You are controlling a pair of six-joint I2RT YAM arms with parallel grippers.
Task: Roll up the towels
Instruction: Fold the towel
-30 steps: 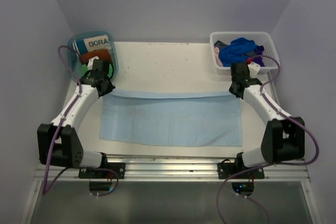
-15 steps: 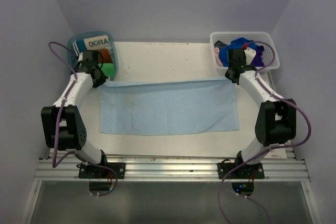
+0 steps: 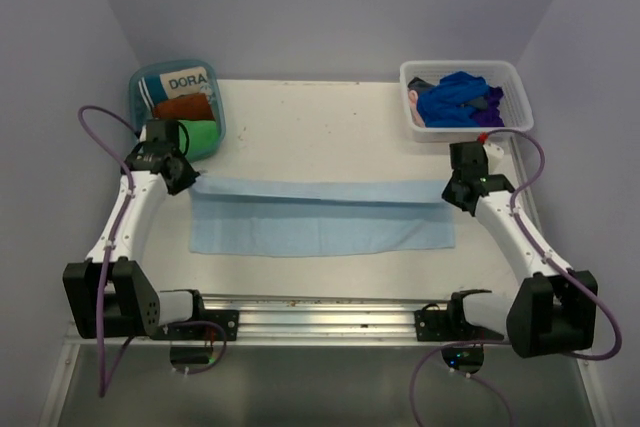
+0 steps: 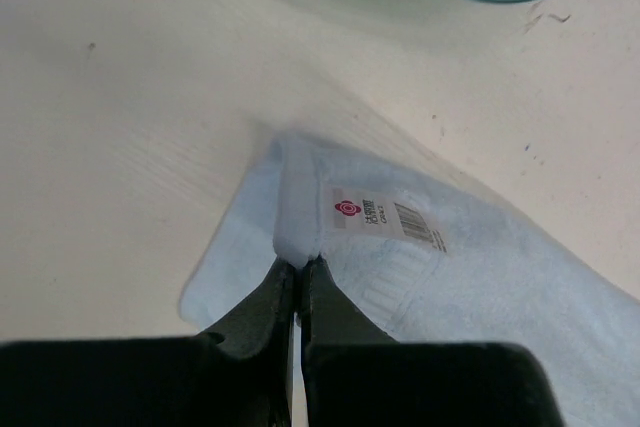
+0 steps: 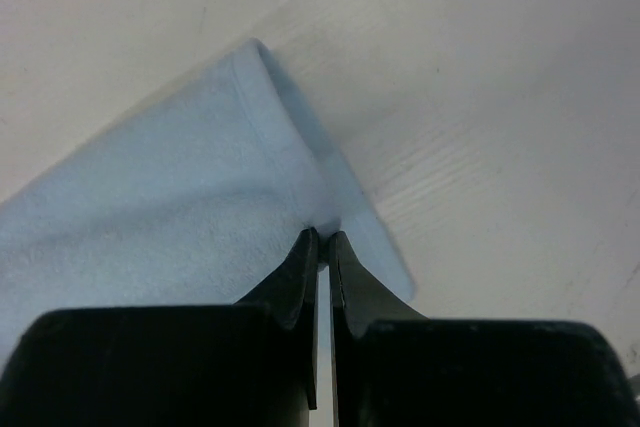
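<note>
While both jaws pinch the light blue towel (image 3: 320,232), tub (image 3: 220,119) and basket (image 3: 521,97) sit beyond.

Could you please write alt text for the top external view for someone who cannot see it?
The left end effector and right end effector each pinch a far corner of the light blue towel on the white table, its far edge folded toward the arms. A teal tub sits far left, a white basket of towels far right.

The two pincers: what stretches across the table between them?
The light blue towel: its far edge runs from left pincer to right pincer, in the top view.
</note>
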